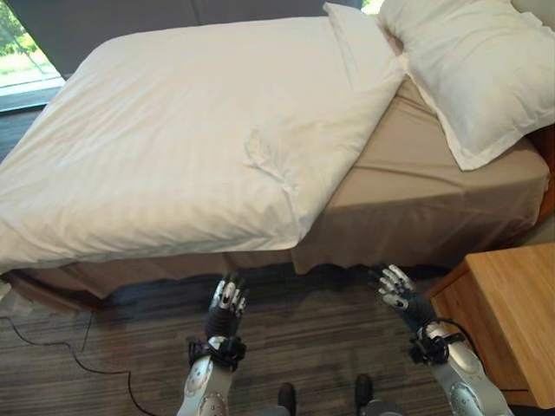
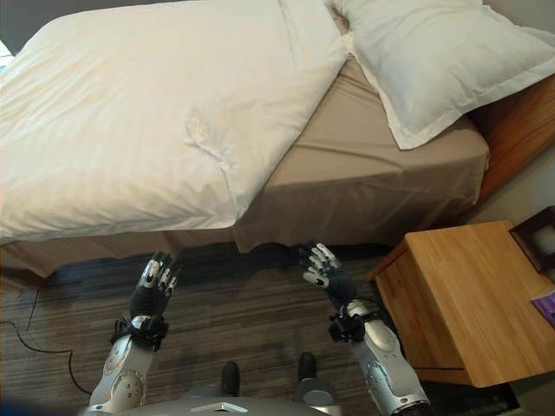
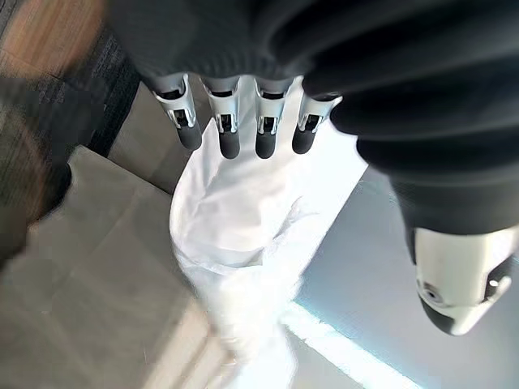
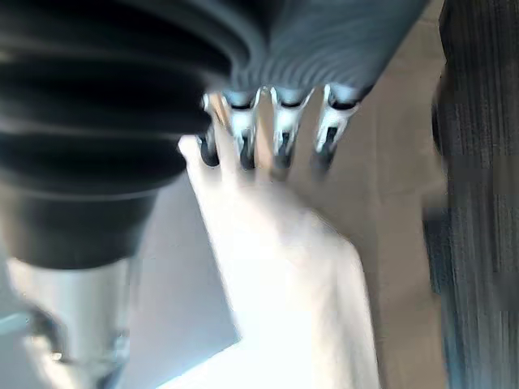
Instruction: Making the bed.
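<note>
The white striped duvet (image 1: 173,139) is lying spread over the left of the bed, its near right corner folded back so the tan fitted sheet (image 1: 416,191) is being left bare beside it. The left hand (image 1: 227,305) is being held low over the dark striped carpet (image 1: 303,334), fingers straight and empty, as though readied for the duvet edge. The right hand (image 1: 397,289) is being held likewise, relaxed and holding nothing. The large white pillow (image 1: 473,65) is resting askew at the head, by the light wooden nightstand (image 1: 512,321).

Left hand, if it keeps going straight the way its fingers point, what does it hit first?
Most likely the white duvet, around its overhanging edge on the bed's near side. The left hand is open over the floor, fingers aimed at the bed; depth is uncertain.
</note>
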Tool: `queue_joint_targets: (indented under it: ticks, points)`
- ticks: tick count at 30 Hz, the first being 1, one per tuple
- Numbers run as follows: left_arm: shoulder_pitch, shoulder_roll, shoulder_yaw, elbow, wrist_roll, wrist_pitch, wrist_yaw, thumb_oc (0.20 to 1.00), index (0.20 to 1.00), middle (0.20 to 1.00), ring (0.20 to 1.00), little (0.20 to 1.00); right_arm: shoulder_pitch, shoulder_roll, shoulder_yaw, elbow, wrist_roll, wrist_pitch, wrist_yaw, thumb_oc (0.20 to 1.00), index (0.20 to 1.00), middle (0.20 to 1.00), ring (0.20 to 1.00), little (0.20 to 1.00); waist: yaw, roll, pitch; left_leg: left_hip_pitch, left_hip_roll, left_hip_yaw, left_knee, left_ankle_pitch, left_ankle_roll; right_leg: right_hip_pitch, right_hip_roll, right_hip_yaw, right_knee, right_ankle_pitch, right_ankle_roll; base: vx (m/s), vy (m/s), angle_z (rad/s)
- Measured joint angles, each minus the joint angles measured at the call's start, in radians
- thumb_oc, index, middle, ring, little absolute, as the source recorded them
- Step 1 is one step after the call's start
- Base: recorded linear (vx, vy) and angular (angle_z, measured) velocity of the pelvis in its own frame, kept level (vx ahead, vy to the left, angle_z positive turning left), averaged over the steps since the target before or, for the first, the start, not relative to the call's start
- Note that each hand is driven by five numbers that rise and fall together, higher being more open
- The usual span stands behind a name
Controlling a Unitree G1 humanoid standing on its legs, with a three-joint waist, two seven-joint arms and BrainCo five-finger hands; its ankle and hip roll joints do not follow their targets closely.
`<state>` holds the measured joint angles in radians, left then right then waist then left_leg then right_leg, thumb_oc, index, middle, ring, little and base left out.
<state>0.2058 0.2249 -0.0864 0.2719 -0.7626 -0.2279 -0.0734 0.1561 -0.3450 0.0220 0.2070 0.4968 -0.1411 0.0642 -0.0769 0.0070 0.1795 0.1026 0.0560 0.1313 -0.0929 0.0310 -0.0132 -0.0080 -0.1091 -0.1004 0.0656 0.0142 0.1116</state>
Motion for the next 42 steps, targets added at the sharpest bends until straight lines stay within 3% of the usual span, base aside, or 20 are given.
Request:
queue_joint_targets:
  ticks: [2, 6, 17, 19, 21, 23, 24, 25, 27, 28, 29, 33, 34, 35, 37, 38, 39, 40, 41, 42]
  points:
    - [-0.003, 0.021, 0.022, 0.001, 0.002, 0.011, 0.0, 1.0, 1.0, 1.0, 1.0, 1.0, 0.019, -0.035, -0.075, 0.031, -0.054, -0.002, -0.042, 1.0, 1.0, 1.0, 1.0, 1.0, -0.012, -0.015, -0.003, 0.011, -0.01, 0.013, -0.005, -0.026, 0.0, -0.017, -0.014, 0.028, 0.054, -0.049, 0.017, 0.02, -0.048, -0.24]
    - [-0.034, 0.022, 0.041, 0.0, 0.002, 0.016, -0.003, 1.0, 1.0, 1.0, 1.0, 1.0, 0.055, -0.039, -0.068, 0.041, -0.058, -0.002, -0.032, 1.0, 1.0, 1.0, 1.0, 1.0, -0.038, -0.035, -0.006, 0.007, -0.008, 0.027, -0.005, -0.026, -0.001, -0.032, -0.008, 0.044, 0.057, -0.049, 0.014, 0.04, -0.033, -0.16]
    - [-0.033, 0.02, 0.032, 0.001, 0.002, 0.019, 0.008, 1.0, 1.0, 1.0, 1.0, 1.0, 0.02, -0.035, 0.0, 0.037, -0.056, 0.0, 0.002, 1.0, 1.0, 1.0, 1.0, 1.0, -0.022, -0.021, -0.036, 0.023, -0.003, 0.023, 0.0, -0.019, -0.002, -0.005, -0.003, 0.025, 0.039, -0.045, 0.004, 0.03, 0.026, 0.03]
    - [-0.051, 0.018, 0.029, 0.025, 0.002, 0.019, 0.013, 1.0, 1.0, 1.0, 1.0, 1.0, 0.014, -0.046, 0.023, 0.039, -0.056, -0.001, 0.009, 1.0, 1.0, 1.0, 1.0, 1.0, -0.023, -0.022, -0.028, 0.023, -0.021, 0.018, 0.0, -0.036, 0.022, -0.049, -0.018, 0.019, 0.155, -0.053, 0.006, -0.04, 0.147, 0.13]
    - [-0.063, 0.018, 0.02, 0.046, 0.005, 0.019, 0.021, 1.0, 1.0, 1.0, 1.0, 1.0, 0.004, -0.036, 0.03, 0.04, -0.056, -0.001, 0.01, 1.0, 1.0, 1.0, 1.0, 1.0, -0.023, -0.021, -0.021, 0.025, -0.019, 0.012, 0.009, -0.051, 0.023, -0.153, -0.038, 0.024, 0.382, -0.063, 0.04, 0.01, 0.104, 0.19]
    - [-0.061, 0.031, 0.015, 0.048, 0.031, 0.018, 0.027, 1.0, 1.0, 1.0, 1.0, 1.0, 0.002, -0.024, 0.049, 0.033, -0.056, -0.002, 0.008, 1.0, 1.0, 1.0, 1.0, 1.0, -0.004, -0.026, -0.004, 0.04, -0.036, 0.024, 0.025, -0.067, 0.038, -0.24, -0.082, 0.037, 0.571, -0.017, 0.078, 0.23, 0.063, 0.03]
    - [-0.062, 0.038, 0.012, 0.048, 0.039, 0.019, 0.028, 1.0, 1.0, 1.0, 1.0, 1.0, 0.004, -0.023, 0.053, 0.024, -0.055, -0.003, 0.01, 1.0, 1.0, 1.0, 1.0, 1.0, -0.009, -0.029, 0.004, 0.043, -0.041, 0.017, 0.036, -0.071, 0.041, -0.283, -0.093, 0.042, 0.641, -0.003, 0.077, 0.32, -0.025, 0.08]
    - [-0.06, 0.045, 0.013, 0.051, 0.041, 0.02, 0.029, 1.0, 1.0, 1.0, 1.0, 1.0, 0.008, -0.019, 0.06, 0.021, -0.056, -0.001, 0.012, 1.0, 1.0, 1.0, 1.0, 1.0, -0.007, -0.033, 0.004, 0.04, -0.043, 0.015, 0.048, -0.076, 0.054, -0.314, -0.131, 0.005, 0.624, -0.037, 0.075, 0.3, -0.091, 0.23]
    - [-0.06, 0.061, 0.019, 0.044, 0.04, 0.018, 0.028, 1.0, 1.0, 1.0, 1.0, 1.0, 0.012, -0.014, 0.062, 0.013, -0.055, -0.001, 0.012, 1.0, 1.0, 1.0, 1.0, 1.0, -0.006, -0.019, 0.002, 0.021, -0.037, -0.007, 0.048, -0.08, 0.048, -0.312, -0.168, -0.043, 0.392, -0.038, 0.081, 0.5, -0.189, 0.39]
    - [-0.06, 0.064, 0.02, 0.044, 0.04, 0.018, 0.028, 1.0, 1.0, 1.0, 1.0, 1.0, 0.015, -0.013, 0.062, 0.012, -0.055, -0.001, 0.012, 1.0, 1.0, 1.0, 1.0, 1.0, -0.009, -0.017, 0.002, 0.019, -0.031, -0.012, 0.043, -0.081, 0.047, -0.302, -0.168, -0.05, 0.33, -0.037, 0.084, 0.49, -0.261, 0.55]
    - [-0.064, 0.07, 0.025, 0.053, 0.04, 0.018, 0.029, 1.0, 1.0, 1.0, 1.0, 1.0, 0.018, -0.008, 0.064, 0.013, -0.055, -0.001, 0.014, 1.0, 1.0, 1.0, 1.0, 1.0, -0.017, -0.007, 0.0, 0.005, -0.013, -0.038, 0.049, -0.084, 0.042, -0.272, -0.154, -0.054, 0.171, -0.038, 0.091, 0.24, -0.149, 0.45]
    - [-0.058, 0.106, 0.025, 0.058, 0.041, 0.014, 0.033, 1.0, 1.0, 1.0, 1.0, 1.0, 0.017, -0.009, 0.069, 0.006, -0.056, 0.001, 0.03, 1.0, 1.0, 1.0, 1.0, 1.0, -0.027, -0.039, -0.018, 0.045, 0.003, -0.061, 0.011, -0.09, 0.029, -0.174, -0.136, -0.087, 0.001, -0.022, 0.103, 0.24, -0.223, 0.27]
    - [-0.057, 0.099, 0.027, 0.061, 0.041, 0.012, 0.034, 1.0, 1.0, 1.0, 1.0, 1.0, 0.008, -0.013, 0.073, 0.014, -0.055, 0.001, 0.034, 1.0, 1.0, 1.0, 1.0, 1.0, -0.03, -0.036, -0.019, 0.07, 0.017, -0.065, 0.004, -0.095, 0.022, -0.161, -0.12, -0.084, 0.003, 0.032, 0.065, 0.29, -0.285, 0.16]
    - [-0.052, 0.075, 0.021, 0.06, 0.041, 0.012, 0.034, 1.0, 1.0, 1.0, 1.0, 1.0, -0.003, -0.023, 0.086, 0.037, -0.055, 0.004, 0.035, 1.0, 1.0, 1.0, 1.0, 1.0, -0.041, -0.006, -0.03, 0.093, 0.067, -0.065, 0.012, -0.111, -0.001, -0.161, -0.076, -0.106, 0.054, 0.035, 0.051, 0.34, -0.381, 0.04]
    - [-0.058, 0.05, 0.017, 0.06, 0.04, 0.01, 0.034, 1.0, 1.0, 1.0, 1.0, 1.0, -0.03, -0.053, 0.114, 0.045, -0.049, 0.012, 0.049, 1.0, 1.0, 1.0, 1.0, 1.0, -0.026, 0.014, -0.046, 0.083, 0.11, -0.055, 0.102, -0.088, -0.025, -0.145, -0.035, -0.127, 0.077, 0.01, 0.004, 0.32, -0.413, -0.14]
    - [-0.068, 0.046, 0.015, 0.062, 0.038, 0.01, 0.028, 1.0, 1.0, 1.0, 1.0, 1.0, -0.049, -0.054, 0.112, 0.045, -0.016, 0.012, 0.055, 1.0, 1.0, 1.0, 1.0, 1.0, -0.025, 0.006, -0.048, 0.015, 0.126, -0.067, 0.254, -0.069, -0.05, -0.114, -0.016, -0.142, 0.057, -0.003, -0.019, 0.25, -0.351, -0.05]
    - [-0.076, 0.045, 0.015, 0.062, 0.037, 0.009, 0.026, 1.0, 1.0, 1.0, 1.0, 1.0, -0.054, -0.055, 0.11, 0.044, -0.008, 0.011, 0.056, 1.0, 1.0, 1.0, 1.0, 1.0, -0.024, -0.012, -0.05, -0.037, 0.132, -0.068, 0.361, -0.044, -0.093, -0.098, -0.018, -0.145, 0.042, -0.006, -0.034, 0.16, -0.234, -0.04]
    - [-0.081, 0.037, 0.017, 0.065, 0.034, 0.004, 0.026, 1.0, 1.0, 1.0, 1.0, 1.0, -0.057, -0.065, 0.106, 0.036, 0.0, 0.003, 0.055, 1.0, 1.0, 1.0, 1.0, 1.0, -0.003, -0.026, -0.059, -0.095, 0.143, -0.075, 0.476, 0.03, -0.109, -0.068, -0.011, -0.143, 0.029, -0.013, -0.086, 0.26, -0.302, -0.17]
    - [-0.083, 0.029, 0.016, 0.067, 0.029, 0.004, 0.026, 1.0, 1.0, 1.0, 1.0, 1.0, -0.055, -0.075, 0.105, 0.03, 0.018, -0.001, 0.054, 1.0, 1.0, 1.0, 1.0, 1.0, -0.002, -0.03, -0.064, -0.104, 0.15, -0.087, 0.555, 0.039, -0.124, -0.043, 0.001, -0.149, 0.021, -0.013, -0.12, 0.24, -0.264, -0.19]
    - [-0.073, 0.019, 0.021, 0.078, 0.022, -0.001, 0.023, 1.0, 1.0, 1.0, 1.0, 1.0, -0.058, -0.084, 0.111, 0.039, 0.021, -0.003, 0.055, 1.0, 1.0, 1.0, 1.0, 1.0, 0.001, -0.028, -0.065, -0.116, 0.151, -0.109, 0.57, 0.112, -0.129, -0.024, 0.019, -0.148, 0.028, -0.051, -0.125, 0.32, -0.314, -0.03]
